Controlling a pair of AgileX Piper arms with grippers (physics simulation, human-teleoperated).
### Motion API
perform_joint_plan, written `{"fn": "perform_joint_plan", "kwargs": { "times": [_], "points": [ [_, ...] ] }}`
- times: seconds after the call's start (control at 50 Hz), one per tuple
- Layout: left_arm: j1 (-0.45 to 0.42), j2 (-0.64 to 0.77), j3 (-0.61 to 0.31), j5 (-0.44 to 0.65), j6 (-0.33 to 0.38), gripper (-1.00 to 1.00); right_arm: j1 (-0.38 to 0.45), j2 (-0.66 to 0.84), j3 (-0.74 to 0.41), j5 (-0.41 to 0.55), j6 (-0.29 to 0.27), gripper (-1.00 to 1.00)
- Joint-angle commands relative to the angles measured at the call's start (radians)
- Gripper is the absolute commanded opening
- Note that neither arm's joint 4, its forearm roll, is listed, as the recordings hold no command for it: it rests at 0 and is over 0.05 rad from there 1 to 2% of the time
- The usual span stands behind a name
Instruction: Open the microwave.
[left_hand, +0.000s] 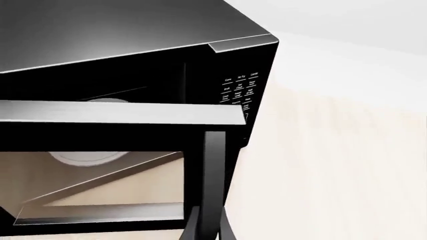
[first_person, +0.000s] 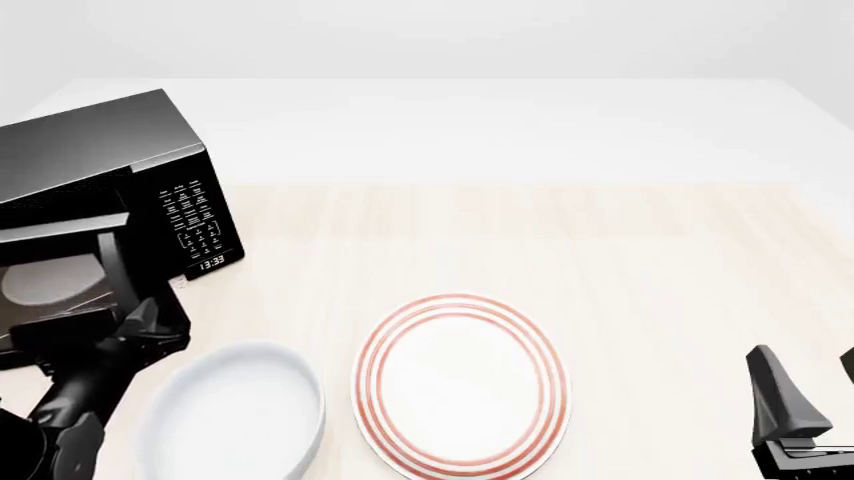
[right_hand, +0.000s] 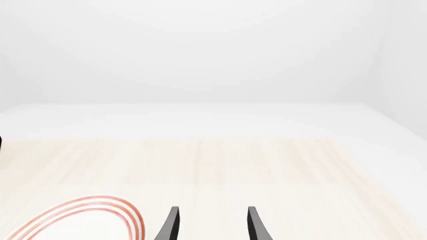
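the front view looks down and forward over the table (first_person: 641, 250) from above. the left wrist view sits close against the microwave (left_hand: 133, 60), which the front view shares; the right wrist view faces low across the table.

microwave (first_person: 94, 190) cut by front view's left edge, keypad labels (first_person: 194, 215) too small to read, right gripper (first_person: 801, 400) partly off-frame
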Motion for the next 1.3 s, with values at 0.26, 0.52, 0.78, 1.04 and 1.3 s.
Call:
{"fn": "perform_joint_plan", "kwargs": {
  "times": [0.26,0.52,0.78,1.04,1.3],
  "points": [
    [-0.058,-0.118,0.006,-0.053,-0.005,-1.0,0.0,0.0,0.0,0.0,0.0,1.0],
    [-0.061,-0.154,0.044,-0.053,0.0,-1.0,0.0,0.0,0.0,0.0,0.0,1.0],
    [-0.069,-0.193,0.075,-0.054,-0.002,-1.0,0.0,0.0,0.0,0.0,0.0,1.0],
    [-0.069,-0.216,0.095,-0.054,0.001,-1.0,0.0,0.0,0.0,0.0,0.0,1.0],
    [-0.065,-0.226,0.099,-0.053,-0.004,-1.0,0.0,0.0,0.0,0.0,0.0,1.0]
  ]
}}
